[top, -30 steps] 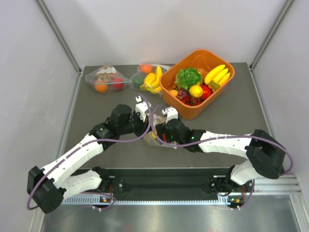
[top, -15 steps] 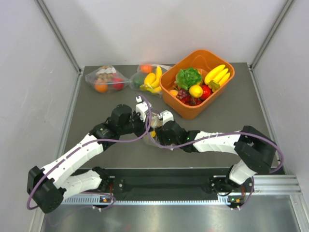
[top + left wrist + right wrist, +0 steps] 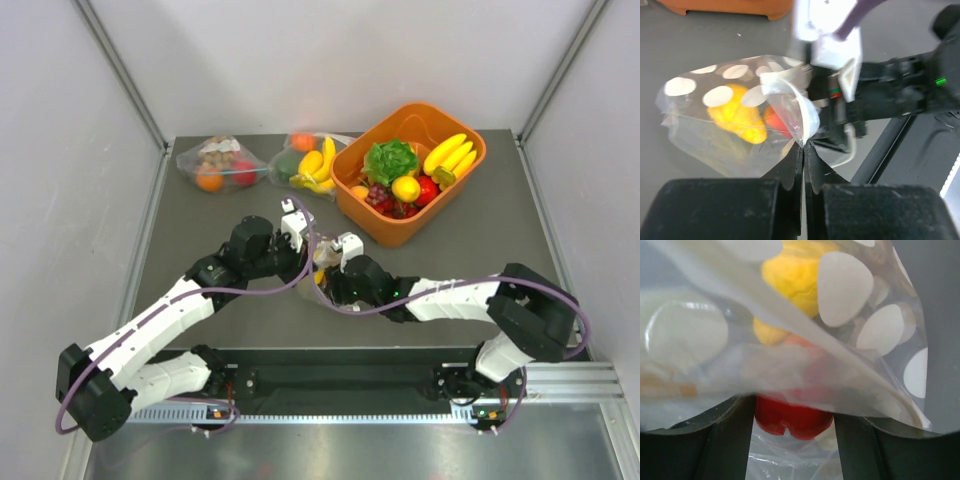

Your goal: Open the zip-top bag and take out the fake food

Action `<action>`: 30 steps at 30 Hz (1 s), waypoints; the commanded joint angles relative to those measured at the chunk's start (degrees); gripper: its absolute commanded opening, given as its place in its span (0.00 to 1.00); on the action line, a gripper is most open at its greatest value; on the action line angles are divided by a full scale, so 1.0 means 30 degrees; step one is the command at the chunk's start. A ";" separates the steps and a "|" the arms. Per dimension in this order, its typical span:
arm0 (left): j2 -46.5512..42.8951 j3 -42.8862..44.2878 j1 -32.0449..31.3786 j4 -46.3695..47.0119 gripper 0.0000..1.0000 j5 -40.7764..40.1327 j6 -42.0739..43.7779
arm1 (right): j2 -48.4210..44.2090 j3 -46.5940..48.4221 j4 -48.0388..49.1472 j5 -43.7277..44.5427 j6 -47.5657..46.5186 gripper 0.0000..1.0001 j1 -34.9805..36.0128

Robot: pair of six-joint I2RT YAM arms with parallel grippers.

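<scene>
On the table (image 3: 450, 250), centre, lies the dotted zip-top bag (image 3: 700, 125). The left gripper (image 3: 803, 147) is clamped on its mouth film. The right gripper (image 3: 794, 410) has jaws apart, flanking the red fruit (image 3: 792, 426); grip uncertain. Risk: film trapped against the fruit would drag the bag along.

Bag (image 3: 720, 100) mid-desk (image 3: 450, 260), food (image 3: 737, 117) inside. Bin (image 3: 400, 232) behind, right. Other bags (image 3: 218, 163) left of bin.

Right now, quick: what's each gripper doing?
Left gripper: shut on the zip-top bag edge.
Right gripper: jaws apart around the red fruit; whether it grips yet cannot be told.
</scene>
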 commanded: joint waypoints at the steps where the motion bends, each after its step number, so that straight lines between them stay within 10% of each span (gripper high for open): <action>1: -0.0252 0.0599 0.0023 0.0770 0.00 -0.0038 -0.0130 | -0.2615 -0.1293 -0.0010 -0.0484 0.0628 0.17 0.0137; 16: -0.0193 0.0628 0.0023 0.0653 0.00 -0.0273 -0.0159 | -1.3165 -0.4518 -0.0769 -0.0249 0.2182 0.17 0.0108; 30: -0.0105 0.0687 0.0023 0.0595 0.00 -0.0478 -0.0159 | -1.8472 0.0078 -0.7655 0.1626 -0.0481 0.17 -0.0155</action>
